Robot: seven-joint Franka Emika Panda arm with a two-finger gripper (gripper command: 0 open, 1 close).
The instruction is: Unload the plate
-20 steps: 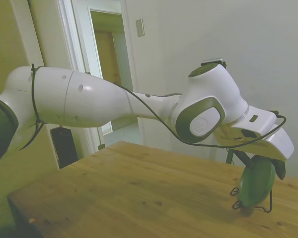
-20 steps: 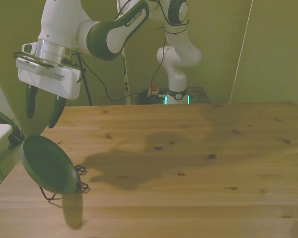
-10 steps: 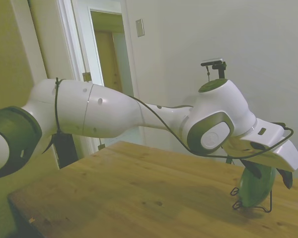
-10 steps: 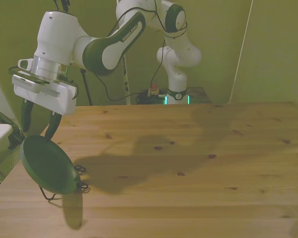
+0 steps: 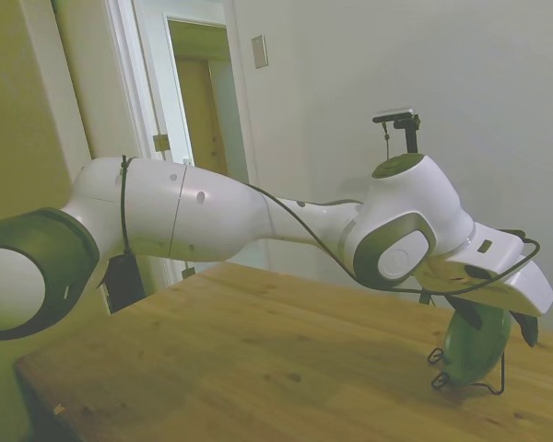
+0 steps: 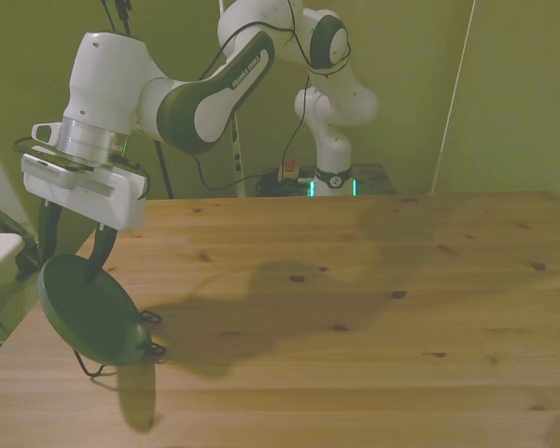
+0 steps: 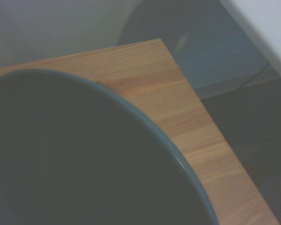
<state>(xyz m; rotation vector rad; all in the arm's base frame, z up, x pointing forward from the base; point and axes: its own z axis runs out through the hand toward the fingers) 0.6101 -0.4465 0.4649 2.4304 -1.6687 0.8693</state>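
Since a second ago the gripper (image 6: 70,248) has dropped from just above until its spread fingers straddle the top rim of the plate (image 6: 89,311) — not yet clamped. That plate leans nearly on edge in the thin wire stand (image 5: 468,382), near the table (image 6: 355,308) corner at the front view's left. One finger may nudge the rim before the other touches, tipping plate and stand over the nearby edge — or a shallow pinch on the glossy rim may slip during lifting.
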